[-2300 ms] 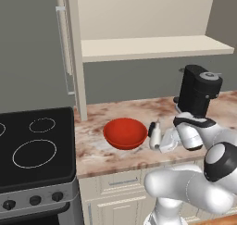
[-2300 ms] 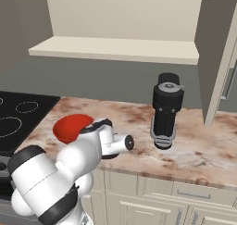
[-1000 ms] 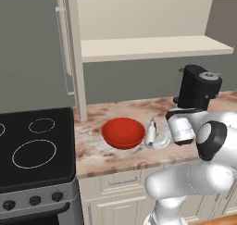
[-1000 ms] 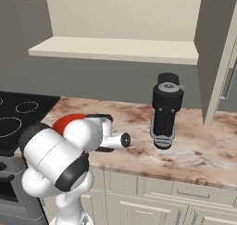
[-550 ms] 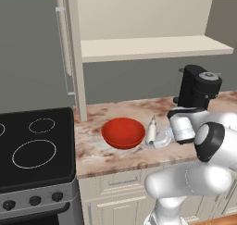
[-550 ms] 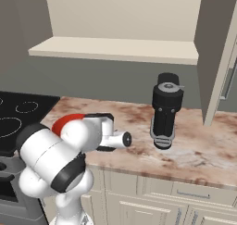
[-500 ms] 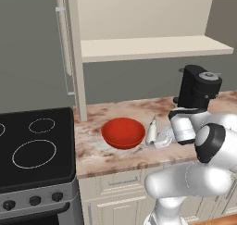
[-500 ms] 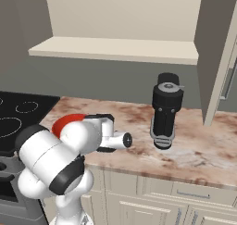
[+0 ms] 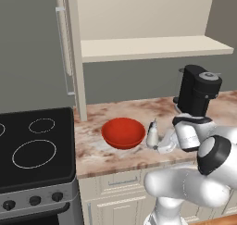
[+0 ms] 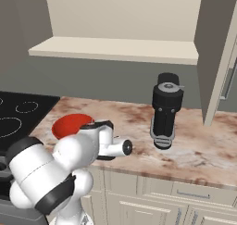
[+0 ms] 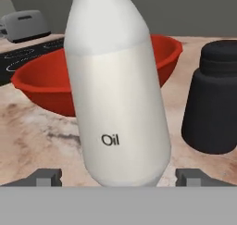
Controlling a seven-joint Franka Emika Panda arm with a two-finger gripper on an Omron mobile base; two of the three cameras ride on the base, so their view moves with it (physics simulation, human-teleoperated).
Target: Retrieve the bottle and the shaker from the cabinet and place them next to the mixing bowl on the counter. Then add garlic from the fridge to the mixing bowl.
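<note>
The whitish bottle (image 11: 115, 90), labelled "Oil", stands upright on the marble counter (image 9: 139, 109) just right of the red mixing bowl (image 9: 123, 132). My gripper (image 11: 118, 177) is open, one fingertip (image 11: 46, 177) on each side of the bottle's base with a small gap to it. From the left base view the bottle (image 9: 152, 134) stands between the bowl and my gripper (image 9: 157, 143). The black shaker (image 11: 215, 99) stands on the counter beside the bottle, close to the bowl (image 11: 41, 80). The cabinet shelf (image 9: 152, 48) above is bare.
A black coffee machine (image 9: 199, 92) stands at the back of the counter behind my arm, also seen in the right base view (image 10: 165, 110). The black stovetop (image 9: 32, 150) lies left of the bowl. A grey toaster (image 11: 25, 25) sits far off.
My jaws have spread apart and let go of the bottle, which now stands by itself beside the bowl. The arm has barely moved.
</note>
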